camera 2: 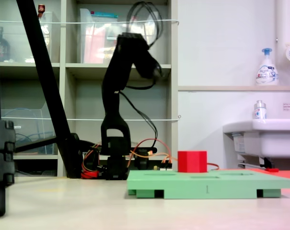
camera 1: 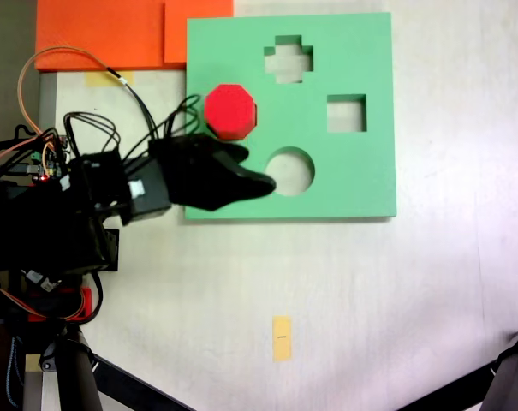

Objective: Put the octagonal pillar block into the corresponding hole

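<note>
The red octagonal pillar block (camera 1: 231, 111) stands upright on the left part of the green foam board (camera 1: 361, 184). From the side, the block (camera 2: 192, 161) rises above the board's top (camera 2: 207, 184). The eight-sided cutout is hidden; the block covers that spot, and how deep it sits cannot be told. A cross cutout (camera 1: 288, 58), a square cutout (camera 1: 347, 113) and a round cutout (camera 1: 291, 170) are bare. My black gripper (camera 1: 257, 175) hangs just below the block in the top-down fixed view, apart from it. In the side fixed view the gripper (camera 2: 152, 67) is raised high above the table. Its jaws are apart.
Orange foam sheets (camera 1: 104, 34) lie beyond the board's top left corner. A yellow tape tag (camera 1: 282, 337) marks the table near the front. The arm's base and loose cables (camera 1: 36, 163) fill the left side. Black stand legs (camera 1: 113, 377) cross the bottom corners.
</note>
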Controlling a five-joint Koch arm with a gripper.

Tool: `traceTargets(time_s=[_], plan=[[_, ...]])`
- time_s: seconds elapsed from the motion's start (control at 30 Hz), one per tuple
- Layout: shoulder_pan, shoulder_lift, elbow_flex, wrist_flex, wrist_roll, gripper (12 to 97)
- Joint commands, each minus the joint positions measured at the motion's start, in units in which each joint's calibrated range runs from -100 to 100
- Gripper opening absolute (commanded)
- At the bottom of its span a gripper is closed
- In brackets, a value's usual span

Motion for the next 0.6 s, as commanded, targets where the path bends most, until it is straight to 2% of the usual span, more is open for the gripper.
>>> traceTargets(time_s=[0.0,0.17,0.37,0.43,0.57], plan=[[-2.98,-4.64,-2.83,12.65,-5.47,67.0],[-6.30,-23.91,-31.94,36.92,-15.87,63.8],[-7.57,-25.17,-79.10,83.81,-19.68,63.3],[-7.62,-25.17,-93.26,100.66,-19.63,52.6],[-7.62,-25.17,-107.21,107.21,-19.58,52.1]])
